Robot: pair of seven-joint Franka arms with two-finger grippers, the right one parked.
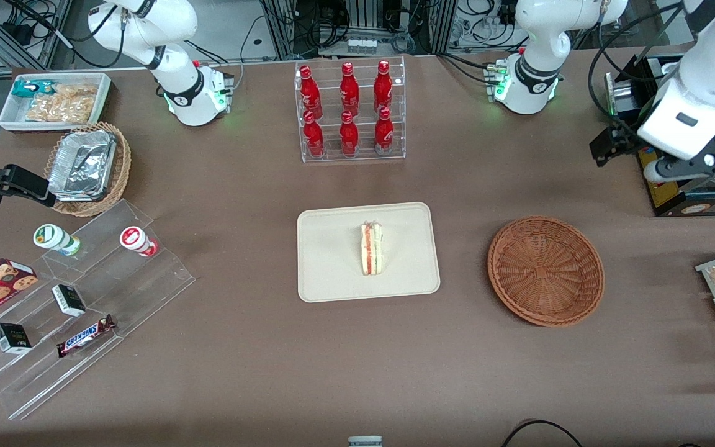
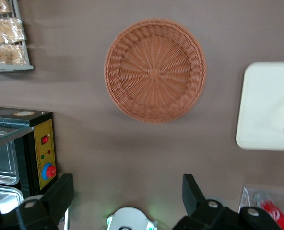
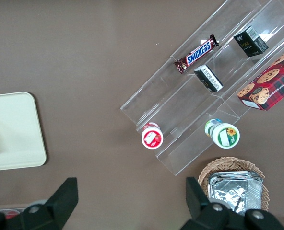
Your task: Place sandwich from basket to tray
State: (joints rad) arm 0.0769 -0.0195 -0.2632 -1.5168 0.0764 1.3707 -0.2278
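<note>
The sandwich [image 1: 371, 248] lies on the tray [image 1: 332, 273], near its middle, resting on its side with the red and green filling layers facing up and its long edge running toward the front camera. Nothing touches it. In the left wrist view only a thin pale edge of it shows at the frame's border, on the tray [image 2: 262, 110].

The tray sits flat on the table [image 1: 239, 347], about midway along it. The basket [image 1: 545, 270] stands beside the tray toward the working arm's end of the table, apart from it with bare cloth between them. Its woven bowl is empty in both the front view and the left wrist view [image 2: 155, 70].

The hand [image 2: 127, 191] hangs high above the table at the working arm's end, well apart from both basket and tray, looking down on the basket from above. Its two fingers [image 2: 60, 194] are spread wide and hold nothing.

Judged from this layout, the task looks done: the sandwich is out of the basket, settled inside the tray's rim, and let go. What may be left is only for the arm to park.

Farther from the front camera than the tray stands a clear rack of red bottles [image 1: 349, 112]. Toward the parked arm's end are a clear stepped stand [image 1: 84, 298] with snacks and a tan basket of foil containers [image 1: 87, 169].
</note>
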